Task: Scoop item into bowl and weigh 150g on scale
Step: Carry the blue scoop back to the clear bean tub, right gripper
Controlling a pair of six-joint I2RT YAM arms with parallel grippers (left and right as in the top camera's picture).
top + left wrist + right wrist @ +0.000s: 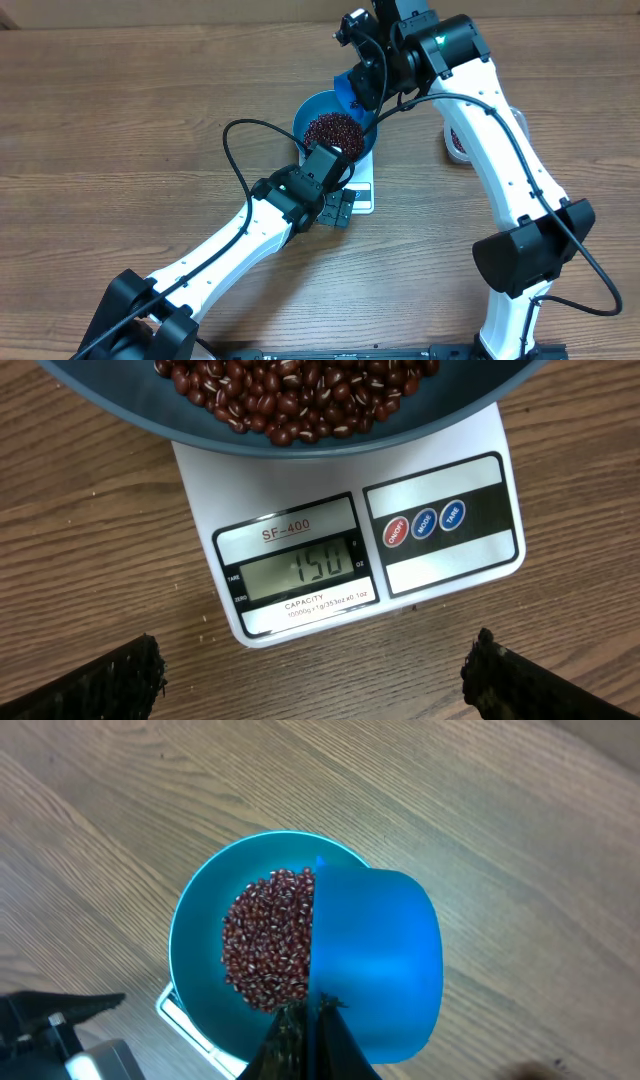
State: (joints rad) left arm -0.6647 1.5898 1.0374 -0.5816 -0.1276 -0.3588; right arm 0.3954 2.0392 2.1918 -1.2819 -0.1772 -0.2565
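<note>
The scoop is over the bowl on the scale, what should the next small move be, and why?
Probably draw the scoop away from the bowl, held level in the right gripper: the scale reads 150, so the beans already look on target.

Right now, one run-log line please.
left gripper open near scale | right gripper shut on scoop over bowl | beans in bowl | bowl on scale | display 150

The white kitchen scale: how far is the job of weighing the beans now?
Done: the dark red-brown beans lie heaped in the round deep blue bowl, which stands on the small white square scale, and its display reads 150. In hand: the right gripper is shut on the small blue scoop above the bowl; the left gripper hangs open before the scale. Left: likely only to put the scoop away.
</note>
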